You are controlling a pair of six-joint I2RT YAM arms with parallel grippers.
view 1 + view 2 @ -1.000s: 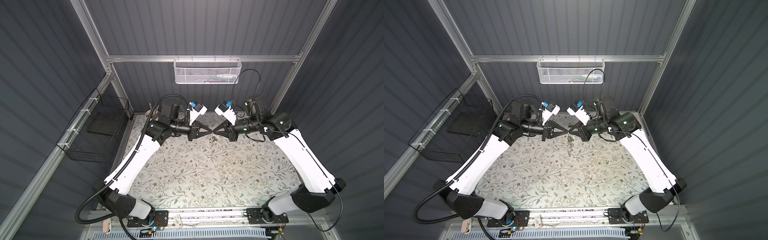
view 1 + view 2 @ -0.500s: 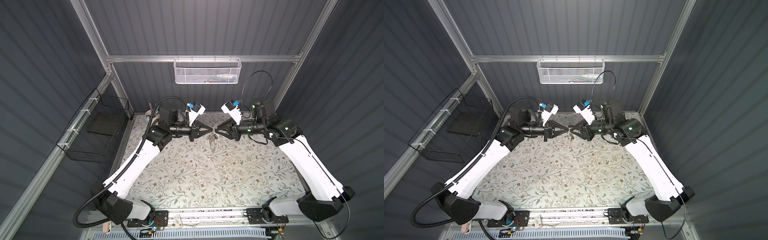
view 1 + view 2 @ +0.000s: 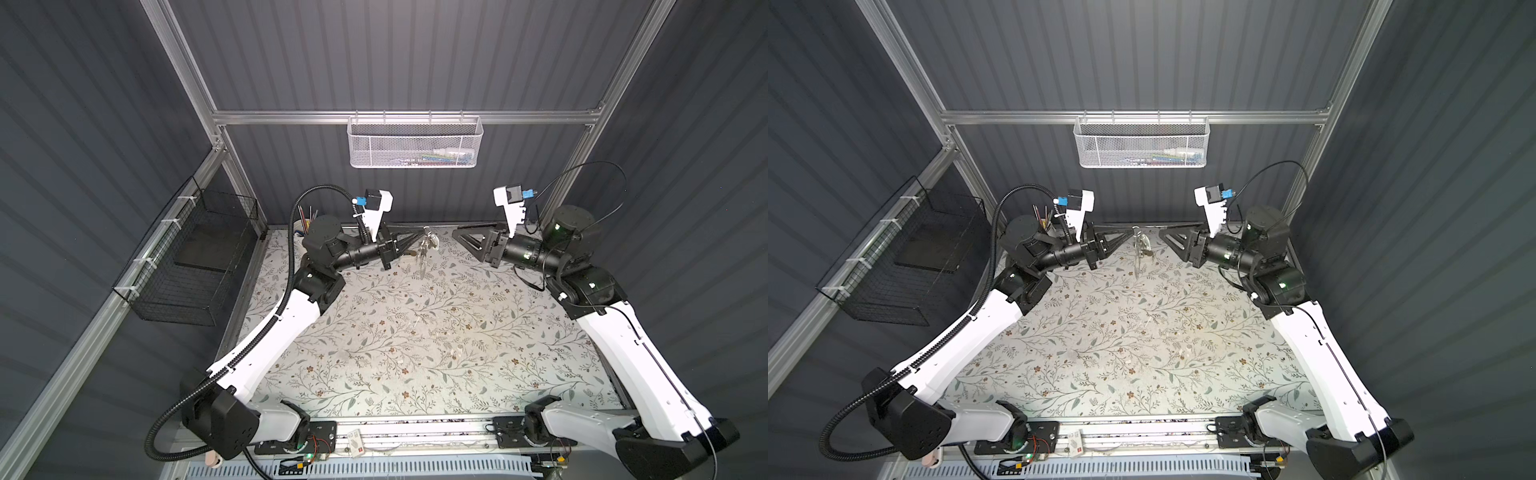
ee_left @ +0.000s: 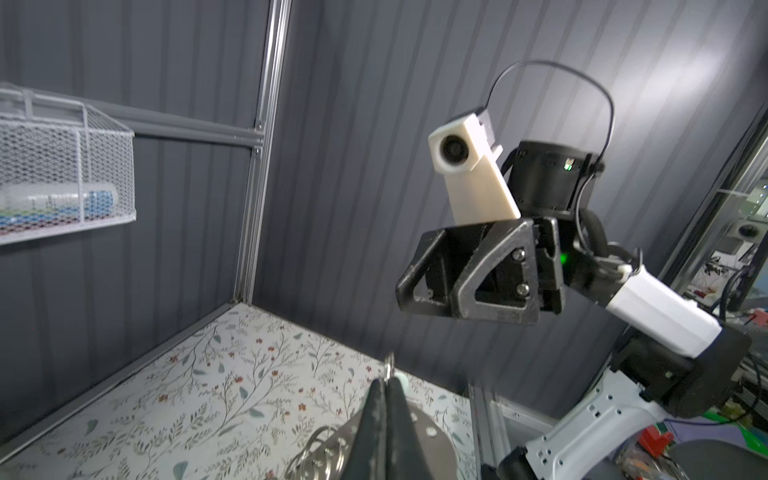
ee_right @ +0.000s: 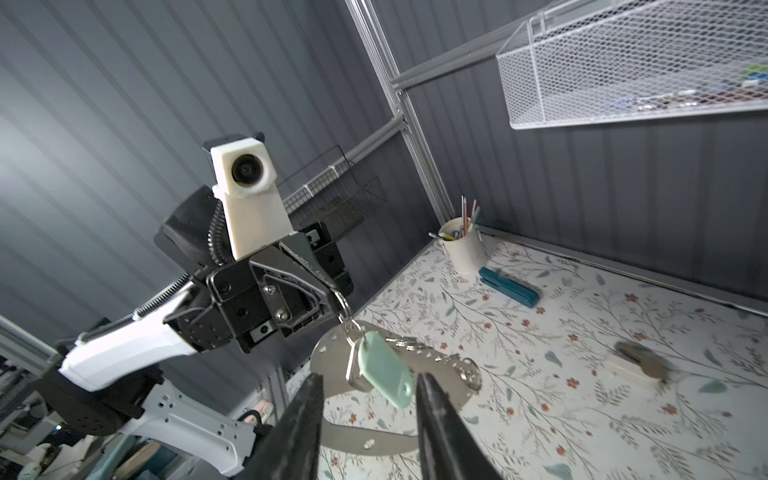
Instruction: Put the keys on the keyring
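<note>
The left tool (image 5: 338,293) is clamped shut, its two fingers pressed tip to tip on a small silver wire ring (image 5: 343,305). Its own wrist camera shows no gap between the fingers either. The forearm behind it lies nearly level above the counter (image 3: 415,332), wrist straight, tip pointing at the opposite arm.

Directly below that tip hangs the keyring (image 5: 440,365), a flat grey fob dangling clear of the counter. Against its face, just under the pinched ring, hang the keys (image 5: 380,368), a mint-green tag over a thin metal key. The ring appears to link both tag and fob, though the joint is too small to be sure.

The right tool (image 5: 368,376) stands open. From its own camera its fingers sit to either side of the tag, touching nothing. In both top views it faces the left tool at about the same height, forearm also near level, with a clear gap between its tip and the hanging keys.

Past the left tool, on the counter, a teal case (image 5: 509,286) lies beside a white cup (image 5: 463,249) of sticks at the back wall
</note>
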